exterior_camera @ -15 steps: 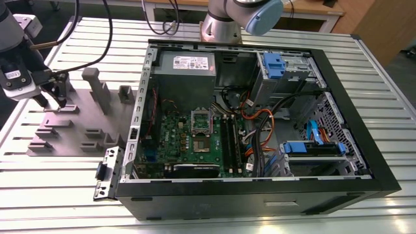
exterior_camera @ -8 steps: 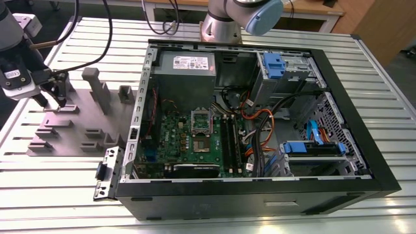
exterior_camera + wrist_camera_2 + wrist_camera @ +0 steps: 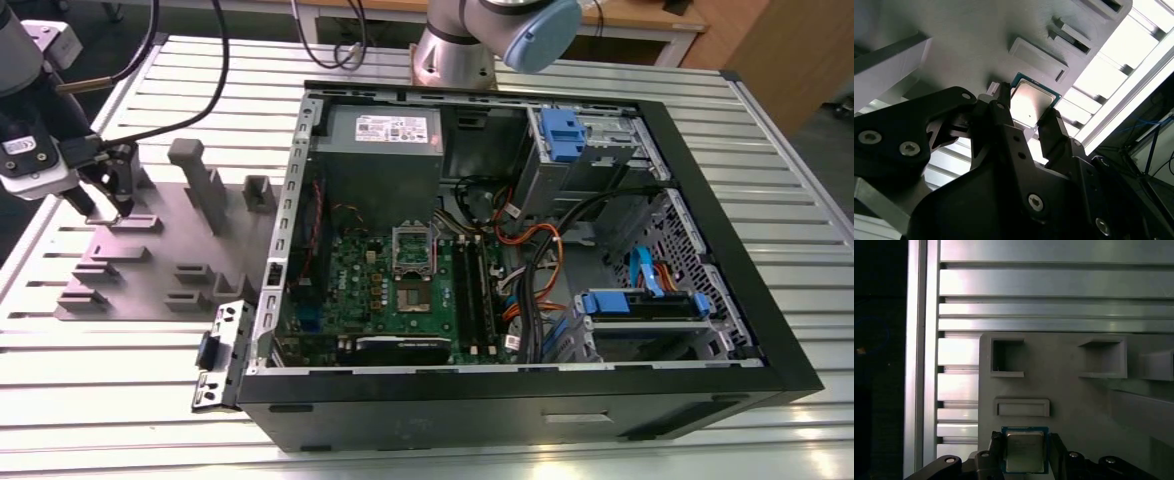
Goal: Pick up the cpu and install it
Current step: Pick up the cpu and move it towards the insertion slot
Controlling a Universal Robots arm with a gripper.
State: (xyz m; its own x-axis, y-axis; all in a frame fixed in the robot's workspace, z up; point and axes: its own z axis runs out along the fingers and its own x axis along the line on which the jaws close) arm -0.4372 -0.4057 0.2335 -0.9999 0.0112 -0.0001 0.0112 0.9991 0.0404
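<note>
The tool (image 3: 1029,112) is clenched on the cpu (image 3: 1033,102). Its two dark fingers (image 3: 1004,117) press against opposite edges of the chip, whose silvery top faces up. In the first wrist view the cpu (image 3: 1025,452) sits between the fingertips, just over the grey holder plate (image 3: 1069,405). It is beside a shallow rectangular pocket of that plate and near the plate's edge. I cannot tell whether the chip rests on the plate or is lifted off it.

In the exterior view the tool (image 3: 107,205) is down at the holder plate (image 3: 174,250), at the plate's corner on the exterior view's left. The plate lies flat on the ribbed metal desk (image 3: 134,360).

Just beside the plate, on the exterior view's right, an open computer case (image 3: 747,330) lies on its side. Its motherboard (image 3: 387,290) faces up, with the socket frame (image 3: 414,262) well apart from the plate.
</note>
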